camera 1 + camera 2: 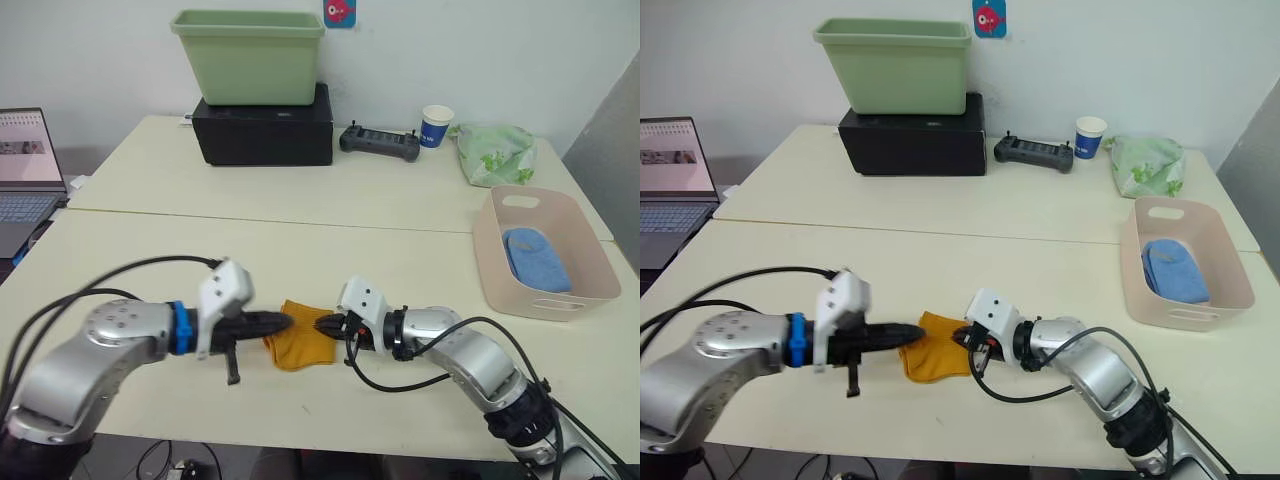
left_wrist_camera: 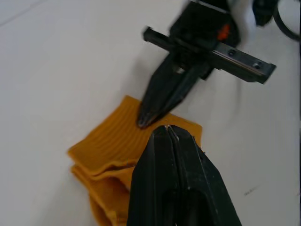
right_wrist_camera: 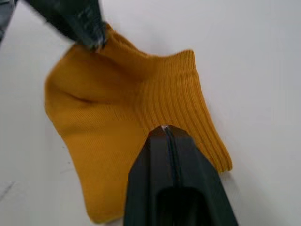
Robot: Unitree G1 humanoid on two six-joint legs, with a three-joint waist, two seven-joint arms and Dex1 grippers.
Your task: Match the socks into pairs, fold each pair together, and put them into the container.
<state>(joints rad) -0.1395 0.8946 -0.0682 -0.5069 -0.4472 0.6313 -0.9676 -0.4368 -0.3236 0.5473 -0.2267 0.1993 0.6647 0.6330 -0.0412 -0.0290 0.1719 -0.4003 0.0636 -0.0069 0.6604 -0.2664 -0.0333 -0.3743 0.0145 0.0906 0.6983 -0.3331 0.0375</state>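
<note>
Mustard-yellow socks point(image 1: 299, 347) lying folded on the near part of the worktop point(image 1: 400, 265), between the two grippers. Left gripper point(image 1: 283, 321) at their left edge, fingers point(image 2: 174, 188) pressed together, tips above the cloth. Right gripper point(image 1: 322, 325) at their right edge, fingers point(image 3: 170, 183) likewise closed, tips on the ribbed cuff. Light blue socks point(image 1: 537, 259) resting inside the pink basket point(image 1: 492, 262) on the far right

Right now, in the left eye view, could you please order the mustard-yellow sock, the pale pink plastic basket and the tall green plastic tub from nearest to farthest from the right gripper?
1. Mustard-yellow sock, at the right gripper, table's front.
2. Pale pink plastic basket, at the table's right edge.
3. Tall green plastic tub, on the black box at the back.
</note>
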